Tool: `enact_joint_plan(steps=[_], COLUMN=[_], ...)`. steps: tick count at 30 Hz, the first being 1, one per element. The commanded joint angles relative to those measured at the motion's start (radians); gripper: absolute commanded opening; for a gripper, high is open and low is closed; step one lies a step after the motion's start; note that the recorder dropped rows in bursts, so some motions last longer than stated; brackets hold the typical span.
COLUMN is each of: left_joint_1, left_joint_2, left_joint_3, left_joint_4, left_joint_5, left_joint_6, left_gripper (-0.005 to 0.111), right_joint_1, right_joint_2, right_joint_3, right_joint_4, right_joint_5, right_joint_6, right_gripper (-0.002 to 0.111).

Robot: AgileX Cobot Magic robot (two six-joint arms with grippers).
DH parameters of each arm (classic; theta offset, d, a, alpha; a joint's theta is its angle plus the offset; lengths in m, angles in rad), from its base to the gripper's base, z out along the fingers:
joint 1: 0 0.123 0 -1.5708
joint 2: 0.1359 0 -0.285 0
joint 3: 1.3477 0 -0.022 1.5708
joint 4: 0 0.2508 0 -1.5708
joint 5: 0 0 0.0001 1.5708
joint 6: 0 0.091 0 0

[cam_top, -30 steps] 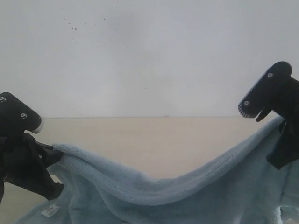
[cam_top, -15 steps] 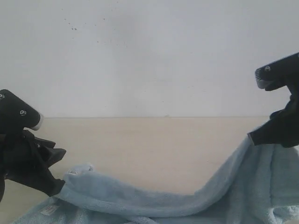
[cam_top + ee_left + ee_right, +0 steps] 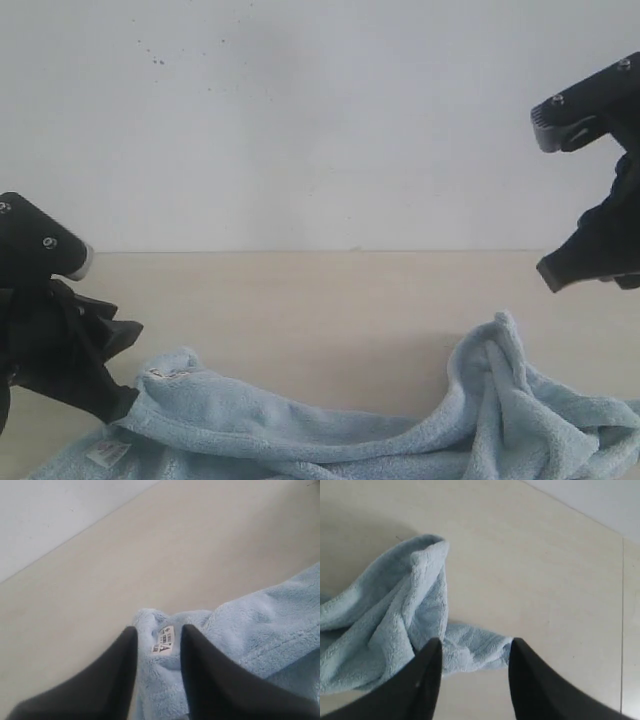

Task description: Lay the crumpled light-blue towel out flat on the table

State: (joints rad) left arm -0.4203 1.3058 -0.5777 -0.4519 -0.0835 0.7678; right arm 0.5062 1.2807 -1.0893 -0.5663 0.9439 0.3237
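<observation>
Label (image 3: 164, 640): white, dark print too small to read, on a towel (image 3: 300, 445) corner; second tag (image 3: 107, 452) lower down, also unreadable. Left gripper (image 3: 159, 630): fingers apart, the labelled corner lying below and beyond them, not pinched. Right gripper (image 3: 546, 195): fingers wide apart, empty, raised clear above the towel's bunched right end. Towel lies crumpled on the table (image 3: 300, 300), between both grippers.

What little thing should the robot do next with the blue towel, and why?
Probably lower the left gripper and shut it on the corner of the towel with the white label, ready to pull it outward. That corner lies below and beyond its open fingers, the towel is bunched in folds on the table, and the right gripper hangs open above it, holding nothing.
</observation>
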Motion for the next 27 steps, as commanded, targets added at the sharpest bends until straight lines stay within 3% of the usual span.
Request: enact_joint_plan(steps=[1, 5, 10, 16, 20, 25, 27], left_joint_1=[0.003, 0.003, 0.005, 0.031, 0.038, 0.105, 0.146], left_joint_2=[0.048, 0.101, 0.138, 0.245, 0.265, 0.259, 0.259], left_joint_3=[-0.005, -0.005, -0.005, -0.018, -0.112, -0.238, -0.245], left_joint_4=[0.0, 0.0, 0.005, -0.037, -0.288, -0.326, -0.31], left_joint_5=[0.061, 0.084, -0.041, -0.183, -0.074, 0.278, 0.316], left_joint_6=[0.038, 0.038, 0.103, 0.1, 0.1, 0.049, 0.004], left_gripper=[0.052, 0.059, 0.059, 0.059, 0.059, 0.059, 0.059], right_joint_1=[-0.043, -0.069, -0.084, -0.236, -0.275, -0.275, -0.275], right_joint_2=[0.098, 0.201, 0.238, 0.318, 0.388, 0.472, 0.503], right_joint_3=[-0.005, -0.005, -0.032, -0.041, -0.044, -0.096, -0.119], right_joint_4=[0.166, 0.229, 0.219, 0.326, 0.537, 0.613, 0.601], right_joint_5=[0.102, 0.153, 0.085, -0.12, -0.236, -0.333, -0.343], right_joint_6=[-0.152, -0.179, -0.165, -0.116, -0.277, -0.334, -0.334], right_gripper=[0.042, 0.042, 0.042, 0.042, 0.042, 0.042, 0.042])
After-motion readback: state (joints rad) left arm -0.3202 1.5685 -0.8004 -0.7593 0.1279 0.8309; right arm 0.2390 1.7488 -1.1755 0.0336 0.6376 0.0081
